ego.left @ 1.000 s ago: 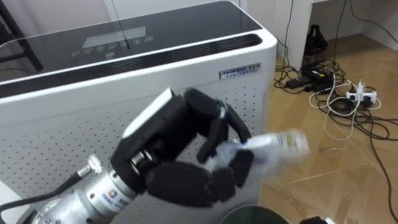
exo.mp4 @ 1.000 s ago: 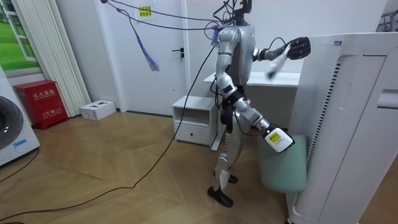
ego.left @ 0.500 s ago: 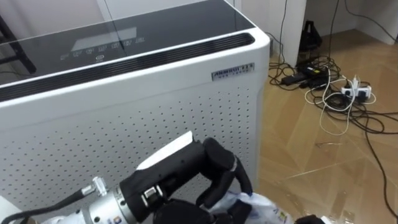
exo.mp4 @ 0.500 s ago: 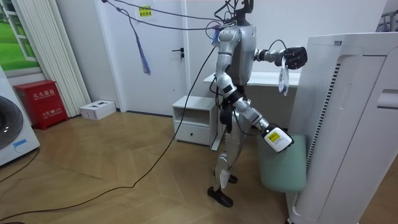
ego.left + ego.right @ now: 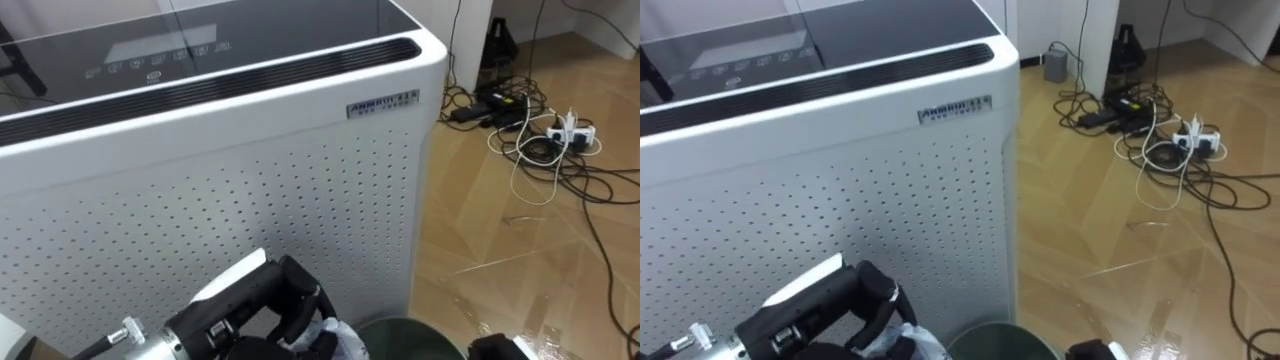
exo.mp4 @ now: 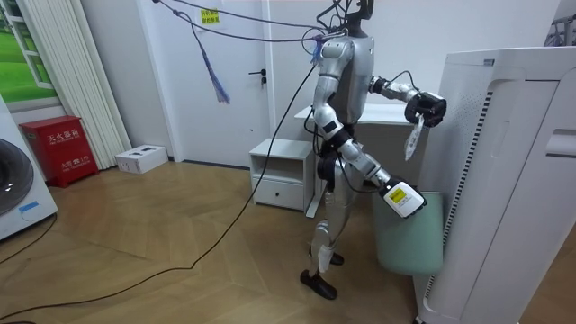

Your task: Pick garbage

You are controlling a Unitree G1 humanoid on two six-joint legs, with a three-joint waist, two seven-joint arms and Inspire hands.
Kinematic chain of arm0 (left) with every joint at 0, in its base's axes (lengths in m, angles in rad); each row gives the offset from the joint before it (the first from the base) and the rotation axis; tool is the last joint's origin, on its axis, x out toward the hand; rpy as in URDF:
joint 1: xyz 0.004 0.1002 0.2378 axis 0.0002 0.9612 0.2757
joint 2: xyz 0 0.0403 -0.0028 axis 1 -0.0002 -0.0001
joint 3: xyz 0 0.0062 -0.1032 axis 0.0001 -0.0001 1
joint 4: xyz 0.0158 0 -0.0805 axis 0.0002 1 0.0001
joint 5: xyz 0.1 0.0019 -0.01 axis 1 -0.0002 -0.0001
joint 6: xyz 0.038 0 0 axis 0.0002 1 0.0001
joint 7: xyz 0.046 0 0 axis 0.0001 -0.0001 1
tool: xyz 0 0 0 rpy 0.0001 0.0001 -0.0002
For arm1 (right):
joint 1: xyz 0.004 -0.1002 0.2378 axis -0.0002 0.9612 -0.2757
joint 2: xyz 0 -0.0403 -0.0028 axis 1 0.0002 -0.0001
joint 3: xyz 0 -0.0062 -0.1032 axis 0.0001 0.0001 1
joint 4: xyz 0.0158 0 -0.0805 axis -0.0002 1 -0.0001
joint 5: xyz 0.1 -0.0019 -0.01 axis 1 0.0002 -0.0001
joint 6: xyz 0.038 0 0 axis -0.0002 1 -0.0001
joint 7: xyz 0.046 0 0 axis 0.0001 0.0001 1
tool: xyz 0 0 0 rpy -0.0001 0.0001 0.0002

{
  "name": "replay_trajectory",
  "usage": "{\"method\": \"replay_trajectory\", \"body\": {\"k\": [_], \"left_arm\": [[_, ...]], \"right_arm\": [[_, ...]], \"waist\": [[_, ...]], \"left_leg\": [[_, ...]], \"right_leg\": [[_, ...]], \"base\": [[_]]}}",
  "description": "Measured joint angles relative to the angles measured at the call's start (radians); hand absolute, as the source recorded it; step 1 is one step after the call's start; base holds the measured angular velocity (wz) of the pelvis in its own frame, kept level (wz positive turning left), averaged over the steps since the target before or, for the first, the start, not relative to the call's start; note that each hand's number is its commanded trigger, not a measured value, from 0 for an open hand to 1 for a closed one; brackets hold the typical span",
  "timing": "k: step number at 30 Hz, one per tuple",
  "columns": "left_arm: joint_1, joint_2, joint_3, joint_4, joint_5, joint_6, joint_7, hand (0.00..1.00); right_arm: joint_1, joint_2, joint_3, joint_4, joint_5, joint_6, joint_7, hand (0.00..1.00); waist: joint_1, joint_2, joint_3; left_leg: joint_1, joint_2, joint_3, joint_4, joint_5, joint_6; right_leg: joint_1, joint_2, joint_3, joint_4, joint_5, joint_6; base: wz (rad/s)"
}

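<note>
While your left hand (image 5: 275, 310) is clenched on the crumpled white plastic garbage (image 5: 338, 342), that piece hangs lengthwise below it, just left of the round green waste bin (image 5: 410, 327). Your right hand (image 6: 400, 200) sits lower, beside the bin.

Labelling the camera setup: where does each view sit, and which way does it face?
Left eye view: on the head, looking down at the white perforated appliance and green bin; left hand clutches crumpled clear plastic wrapper.
Right eye view: beside it, same scene, same hand.
Room view: standing off, facing the whole robot from its side.
All three share appliance, bin, hand, wrapper.
</note>
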Motion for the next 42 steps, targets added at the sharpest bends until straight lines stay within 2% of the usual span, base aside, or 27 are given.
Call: {"method": "replay_trajectory", "body": {"k": [5, 7, 10, 16, 17, 18, 19, 27, 31, 38, 42], "left_arm": [[0.005, -0.055, -0.015, 0.046, 0.014, -0.001, 0.032, 1.0], [0.006, -0.076, -0.025, 0.083, 0.014, -0.001, 0.04, 1.0], [0.006, -0.088, -0.046, 0.105, 0.016, -0.001, 0.053, 1.0], [-0.012, -0.101, -0.093, 0.156, 0.016, -0.001, 0.086, 1.0], [-0.012, -0.103, -0.097, 0.164, 0.016, -0.001, 0.086, 0.77], [-0.012, -0.108, -0.101, 0.177, 0.016, -0.001, 0.086, 0.24], [-0.013, -0.112, -0.103, 0.183, 0.016, -0.001, 0.087, 0.0], [-0.013, -0.146, -0.12, 0.195, 0.056, -0.001, 0.087, 0.0], [-0.016, -0.164, -0.12, 0.239, 0.07, -0.001, 0.11, 0.0], [-0.015, -0.174, -0.123, 0.25, 0.08, -0.001, 0.125, 0.0], [-0.015, -0.177, -0.123, 0.25, 0.08, -0.001, 0.127, 0.0]], "right_arm": [[0.001, 0.018, 0.008, 0.0, 0.021, 0.0, 0.006, 1.0], [0.001, 0.024, 0.024, 0.0, 0.049, 0.0, 0.008, 1.0], [0.002, 0.037, 0.025, 0.0, 0.075, 0.0, 0.007, 1.0], [0.0, 0.044, 0.029, 0.0, 0.091, -0.001, 0.009, 1.0], [0.0, 0.045, 0.032, 0.0, 0.091, -0.001, 0.01, 1.0], [0.0, 0.046, 0.037, 0.0, 0.091, -0.001, 0.014, 1.0], [-0.002, 0.047, 0.042, 0.0, 0.091, -0.001, 0.021, 1.0], [-0.005, 0.065, 0.045, 0.0, 0.095, -0.001, 0.049, 1.0], [-0.003, 0.066, 0.045, 0.001, 0.095, -0.001, 0.065, 1.0], [0.001, 0.063, 0.043, 0.007, 0.095, -0.001, 0.072, 1.0], [0.001, 0.064, 0.043, 0.007, 0.095, -0.001, 0.086, 1.0]], "waist": [[0.003, -0.016, -0.0006], [0.002, -0.031, -0.0037], [0.0, -0.043, -0.0034], [-0.002, -0.046, -0.0027], [-0.003, -0.046, -0.0027], [-0.004, -0.046, -0.0027], [-0.007, -0.047, -0.002], [-0.007, -0.059, 0.0057], [-0.005, -0.066, 0.01], [-0.003, -0.063, 0.0083], [-0.003, -0.057, 0.0043]], "left_leg": [[-0.019, 0.002, 0.001, 0.0, 0.001, -0.002], [-0.029, 0.004, 0.001, 0.004, 0.001, -0.002], [-0.037, 0.004, 0.002, 0.017, 0.001, -0.002], [-0.052, 0.003, 0.003, 0.022, 0.001, -0.002], [-0.054, 0.003, 0.003, 0.023, 0.001, -0.002], [-0.059, 0.003, 0.003, 0.028, 0.001, -0.002], [-0.067, 0.003, 0.003, 0.031, 0.001, -0.002], [-0.076, 0.003, 0.008, 0.04, 0.002, -0.003], [-0.085, 0.003, 0.015, 0.051, 0.002, -0.002], [-0.098, 0.003, 0.012, 0.061, 0.002, -0.002], [-0.098, 0.003, 0.012, 0.063, 0.002, -0.002]], "right_leg": [[-0.034, 0.001, 0.0, 0.023, 0.0, 0.0], [-0.043, 0.002, 0.0, 0.024, 0.0, -0.001], [-0.051, 0.001, 0.002, 0.033, 0.0, -0.001], [-0.07, -0.001, 0.004, 0.045, 0.0, -0.001], [-0.072, -0.001, 0.005, 0.048, 0.0, -0.001], [-0.08, -0.001, 0.005, 0.055, 0.0, -0.001], [-0.085, -0.001, 0.006, 0.056, 0.0, -0.001], [-0.098, -0.009, 0.002, 0.069, 0.001, -0.005], [-0.102, -0.008, -0.003, 0.069, 0.004, -0.01], [-0.109, -0.008, -0.007, 0.072, 0.005, -0.012], [-0.109, -0.008, -0.007, 0.072, 0.005, -0.012]], "base": [[-0.05], [-0.02], [-0.01], [-0.01], [0.0], [0.0], [0.0], [0.0], [0.0], [0.0], [0.0]]}}
